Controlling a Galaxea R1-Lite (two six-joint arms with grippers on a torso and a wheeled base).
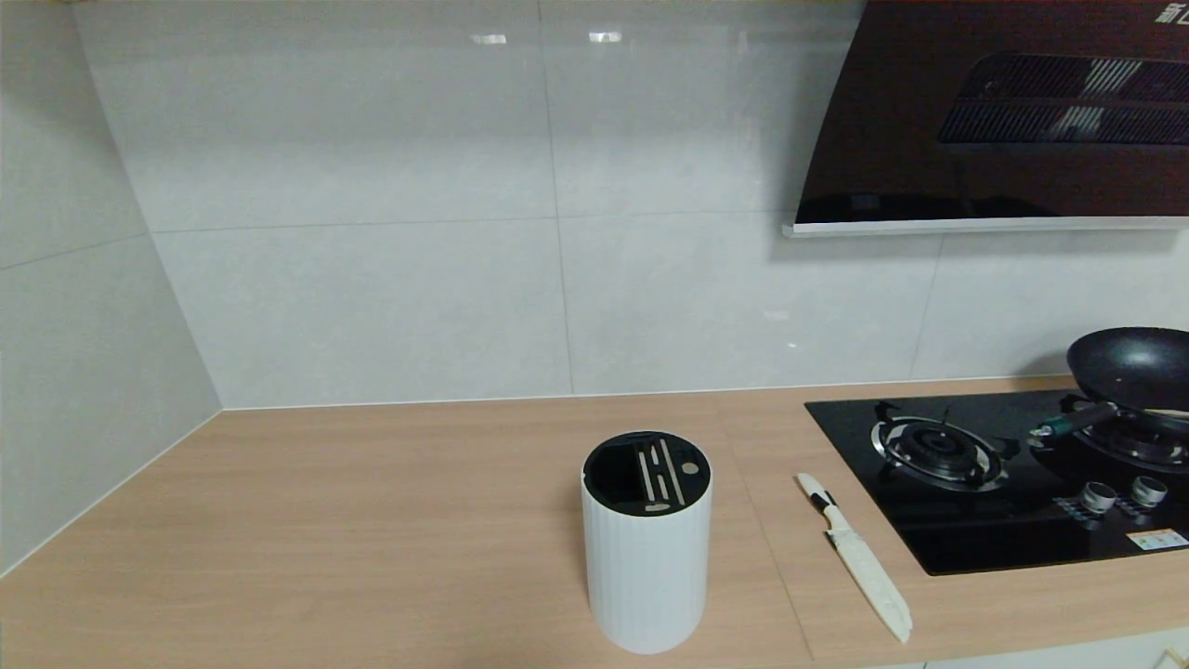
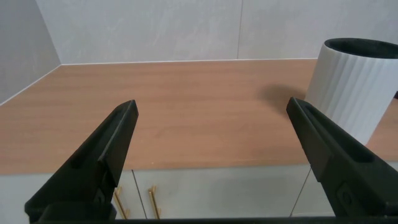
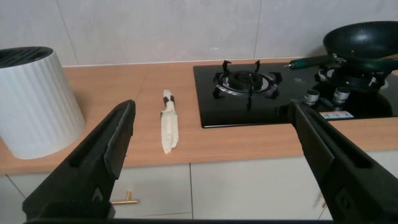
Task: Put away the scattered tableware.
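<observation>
1. So, pale tiled wall [image 1: 372, 186] behind, wooden countertop [image 1: 372, 520] below it.
2. Range hood [image 1: 1003, 121] over a gas hob [image 1: 985, 492], wok [image 1: 1133, 367] on its right burner.
3. White ribbed holder [image 1: 647, 567] stands mid-counter; knife [image 1: 859, 557] lies flat between it and the hob.
4. Left gripper [image 2: 211, 107] and right gripper [image 3: 210, 107] both spread wide, holding nothing.

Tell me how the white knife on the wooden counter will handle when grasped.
The white knife looks rigid and probably light. Lying flat on the wooden counter, it gives little to pinch and may slide; unlikely to roll.
</observation>
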